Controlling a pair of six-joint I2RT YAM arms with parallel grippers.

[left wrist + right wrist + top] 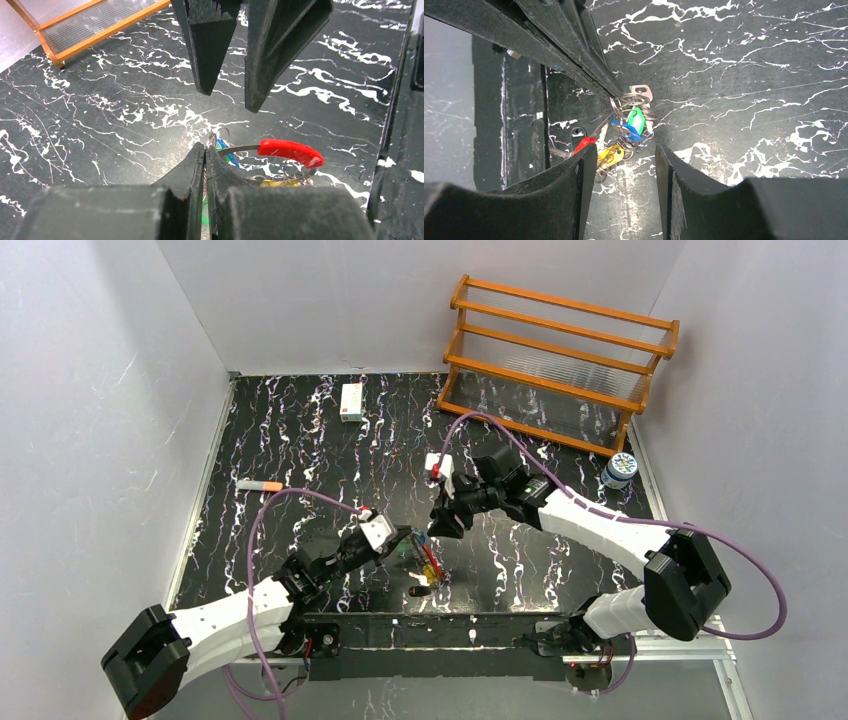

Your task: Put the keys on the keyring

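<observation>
Seemingly, the threading is judged nearly done: the keyring [290,151] is clamped above the table [749,75] in the closed left gripper [205,150], the green and blue keys [636,120] hang in its cluster, and the right gripper [230,100], jaws apart and empty, must next be drawn clear without snagging

Tabletop [300,440]: black w/ white marble-type veining, smooth, semi-gloss.
keyring [240,148]: thin bright metal wire, shiny; red segment is glossy plastic.
keys [636,120]: green & blue tags, smooth glossy plastic.
left gripper [205,150], right gripper [624,150]: matt black plastic, slightly grainy.
Rack [560,350]: orange wood, varnished; ribbed translucent shelves.
</observation>
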